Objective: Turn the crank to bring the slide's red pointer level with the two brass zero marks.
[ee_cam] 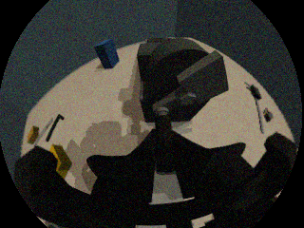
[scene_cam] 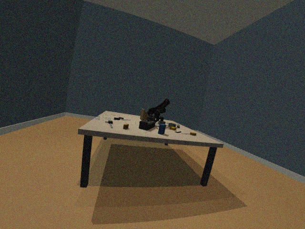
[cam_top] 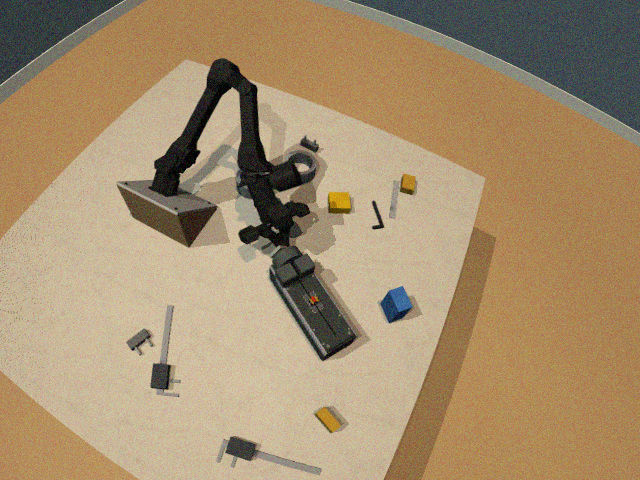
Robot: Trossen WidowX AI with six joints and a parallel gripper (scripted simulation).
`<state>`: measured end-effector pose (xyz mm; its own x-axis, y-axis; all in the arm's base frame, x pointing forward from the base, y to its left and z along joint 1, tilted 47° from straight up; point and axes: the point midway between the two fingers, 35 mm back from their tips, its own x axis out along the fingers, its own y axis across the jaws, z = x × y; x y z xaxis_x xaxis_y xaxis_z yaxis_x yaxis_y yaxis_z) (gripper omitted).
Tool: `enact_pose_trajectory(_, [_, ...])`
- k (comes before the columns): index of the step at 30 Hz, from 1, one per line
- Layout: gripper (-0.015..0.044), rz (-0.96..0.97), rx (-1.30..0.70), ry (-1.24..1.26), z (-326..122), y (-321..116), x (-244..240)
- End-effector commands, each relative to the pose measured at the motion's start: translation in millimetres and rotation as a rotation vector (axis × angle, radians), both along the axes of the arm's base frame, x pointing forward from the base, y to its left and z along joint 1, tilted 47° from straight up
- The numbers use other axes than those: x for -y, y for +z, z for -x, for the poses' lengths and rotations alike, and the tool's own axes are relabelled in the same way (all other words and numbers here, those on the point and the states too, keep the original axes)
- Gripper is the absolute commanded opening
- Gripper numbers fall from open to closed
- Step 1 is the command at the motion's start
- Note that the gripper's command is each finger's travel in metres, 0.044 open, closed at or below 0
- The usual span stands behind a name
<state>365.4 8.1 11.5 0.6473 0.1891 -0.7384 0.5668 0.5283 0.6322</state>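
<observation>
The machine is a long dark box with a slot along its top. Its red pointer sits in the slot near mid-length, close to small orange or brass-coloured spots; it is too small to tell if it is level with the zero marks. The pointer is hidden in the wrist view. The crank arm is at the machine's near end and slants up to the right in the wrist view. My gripper is shut on the dark crank handle, whose root shows just beyond the fingertips.
A blue block stands beside the machine. A yellow block, a black hex key and a grey ring lie near the arm. Calipers and another yellow block lie farther off.
</observation>
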Motion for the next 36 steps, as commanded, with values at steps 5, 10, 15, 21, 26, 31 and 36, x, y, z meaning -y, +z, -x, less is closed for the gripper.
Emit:
enact_pose_trajectory(5, [0.0,-0.004,-0.019,-0.002,4.2,-10.6,-0.6])
enact_pose_trajectory(10, [0.0,-0.004,-0.019,-0.002,5.2,-12.3,-0.2])
enact_pose_trajectory(15, [0.0,-0.004,-0.02,-0.002,6.0,-13.6,0.2])
enact_pose_trajectory(21, [0.0,-0.004,-0.02,-0.002,6.8,-14.9,0.5])
enact_pose_trajectory(26, [0.0,-0.004,-0.02,-0.002,7.4,-15.8,0.9])
enact_pose_trajectory(31, [0.0,-0.004,-0.02,-0.002,7.9,-16.6,1.2])
enact_pose_trajectory(36, [0.0,-0.004,-0.02,-0.002,8.4,-17.2,1.5])
